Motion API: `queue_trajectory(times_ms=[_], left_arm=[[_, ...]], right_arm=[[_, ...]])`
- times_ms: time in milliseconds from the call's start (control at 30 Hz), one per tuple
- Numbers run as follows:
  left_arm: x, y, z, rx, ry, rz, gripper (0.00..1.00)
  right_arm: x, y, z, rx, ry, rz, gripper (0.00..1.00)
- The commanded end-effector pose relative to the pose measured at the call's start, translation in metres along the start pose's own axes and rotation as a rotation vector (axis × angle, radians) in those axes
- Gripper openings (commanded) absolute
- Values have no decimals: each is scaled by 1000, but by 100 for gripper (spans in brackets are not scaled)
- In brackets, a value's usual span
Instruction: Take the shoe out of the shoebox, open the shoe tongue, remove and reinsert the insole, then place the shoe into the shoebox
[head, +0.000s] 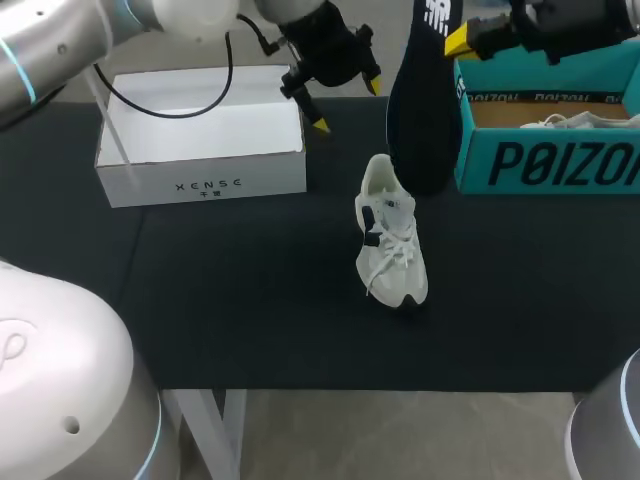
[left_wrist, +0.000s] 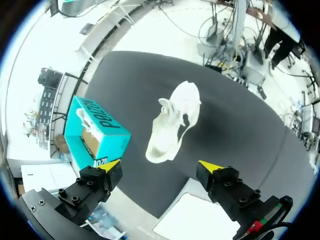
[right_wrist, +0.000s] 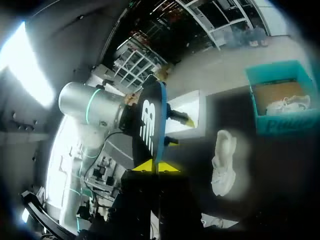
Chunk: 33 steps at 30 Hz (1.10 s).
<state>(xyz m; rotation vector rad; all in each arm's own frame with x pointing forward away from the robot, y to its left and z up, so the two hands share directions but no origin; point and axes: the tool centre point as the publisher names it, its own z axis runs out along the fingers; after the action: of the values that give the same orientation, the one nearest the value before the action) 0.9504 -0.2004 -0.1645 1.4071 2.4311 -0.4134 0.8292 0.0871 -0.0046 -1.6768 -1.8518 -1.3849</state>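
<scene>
Shoe (head: 390, 245): sitting upright on its sole in middle of bench (head: 250, 320), toe pointing away from both boxes. Insole (head: 425, 100): hanging upright, lower end down by shoe's heel, right beside teal shoebox (head: 550, 165); second shoe (head: 570, 122) lying inside that. Right pincer (head: 458, 42): pinching insole's top end. Left pincer (head: 347, 106): gaping wide, gripping nothing, hovering just right of white box (head: 200, 170).

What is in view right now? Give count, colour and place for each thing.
shoe: 1, white, mid-table
insole: 1, dark, upright behind the shoe, beside the teal box
teal box: 1, teal, open, right rear
second shoe: 1, white, inside the teal box
white box: 1, white, open, left rear
table: 1, black top
left gripper: 1, yellow tips, open, in the air to the right of the white box
right gripper: 1, yellow tips, shut on the insole's top
</scene>
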Motion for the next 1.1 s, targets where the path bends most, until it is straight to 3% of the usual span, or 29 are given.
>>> queue_trajectory(times_ms=[33, 267, 400, 567, 833, 1100], left_arm=[[21, -13, -28, 61, -363, 92, 100], [15, -19, -59, 191, -627, 139, 100], [6, -19, -73, 265, -715, 175, 100], [-11, -30, -85, 299, -791, 267, 100], [-33, -58, -94, 297, -943, 398, 100], [-47, -83, -93, 269, -983, 496, 100]], right_arm=[[-12, 22, 11, 26, 27, 33, 0], [-35, 39, 22, 75, 88, 170, 0], [-41, 41, 23, 80, 104, 217, 0], [-45, 40, 24, 104, 123, 275, 0], [-52, 52, 35, 160, 110, 403, 0], [-44, 61, 45, 186, 128, 395, 0]])
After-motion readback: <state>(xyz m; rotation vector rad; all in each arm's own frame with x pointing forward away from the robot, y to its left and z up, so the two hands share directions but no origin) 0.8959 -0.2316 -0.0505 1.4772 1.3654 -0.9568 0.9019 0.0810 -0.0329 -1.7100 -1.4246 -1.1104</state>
